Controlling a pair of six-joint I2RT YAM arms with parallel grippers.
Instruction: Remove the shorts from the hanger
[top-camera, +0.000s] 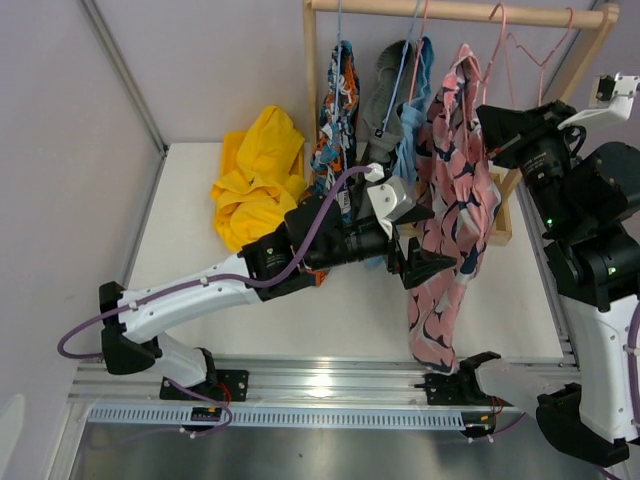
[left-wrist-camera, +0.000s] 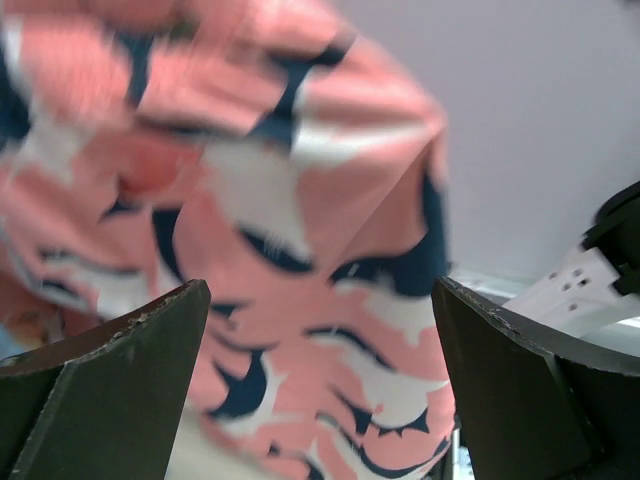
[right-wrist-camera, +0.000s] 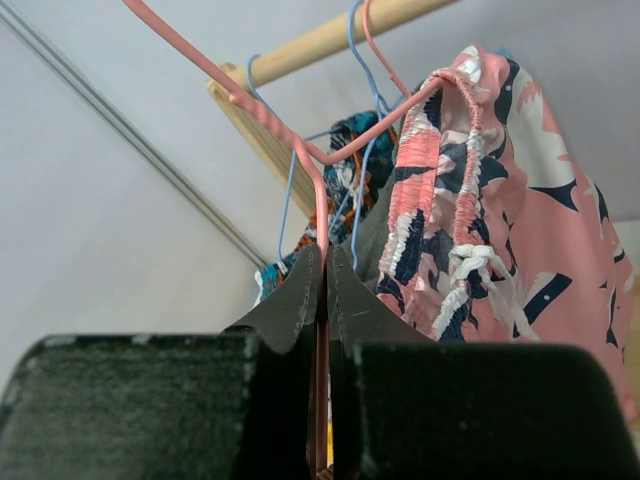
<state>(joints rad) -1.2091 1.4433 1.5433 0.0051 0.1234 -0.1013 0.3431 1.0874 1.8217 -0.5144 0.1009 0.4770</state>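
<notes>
White table is under me, with pale walls around it and a wooden rail across the back. My left gripper is open as wide as it goes. It is right by the pink shorts with the navy and white print, about halfway down them. From my left wrist I see that cloth between my two fingers, but I cannot tell if it touches them. My right gripper is shut tight on the thin wire of a pink hanger. The pink shorts hang by their waistband over that hanger. The blue, orange and white shorts, the grey shorts and the light blue shorts hang from the rail too. The yellow shorts lie in a heap on the table, at the back left.
</notes>
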